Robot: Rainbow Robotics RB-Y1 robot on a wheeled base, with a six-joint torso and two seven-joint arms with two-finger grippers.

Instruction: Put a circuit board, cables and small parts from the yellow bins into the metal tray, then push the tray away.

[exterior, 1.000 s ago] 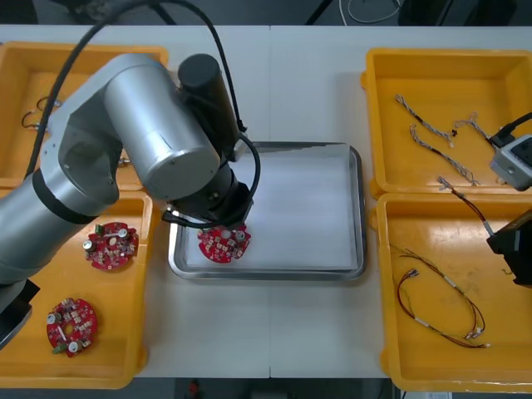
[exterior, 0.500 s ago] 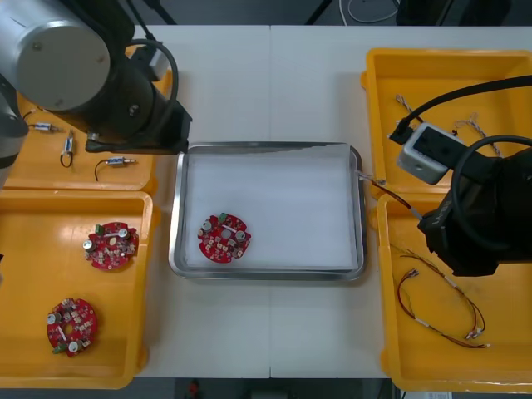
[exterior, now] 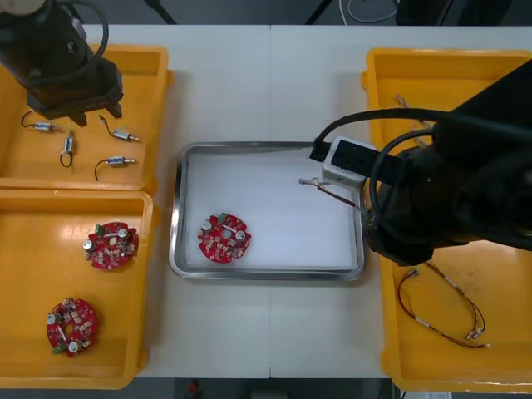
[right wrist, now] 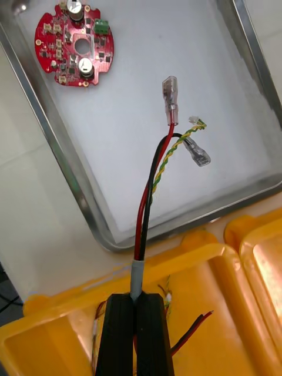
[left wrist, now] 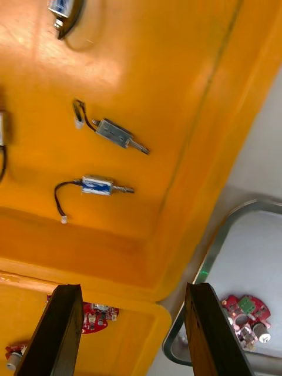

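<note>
Right gripper (right wrist: 137, 299) is clamped shut on the grey sleeve of a red, black and yellow cable (right wrist: 154, 176), at 3 o'clock of the table (exterior: 266, 83), above the rim of the near-right yellow bin (exterior: 391, 366). The cable's loose ends reach out over the metal tray (exterior: 266, 273) at its 2 o'clock part; cannot tell if they touch the white floor. 1 circuit board (exterior: 224, 238) lies flat in the tray at 8 o'clock. Left gripper (left wrist: 134, 288) is at 10 o'clock of the table, above the far-left yellow bin (exterior: 150, 66), fingers spread wide and holding nothing, with small metal parts (left wrist: 97, 185) below. 2 spare boards (exterior: 110, 245) lie in the near-left yellow bin (exterior: 25, 366).
</note>
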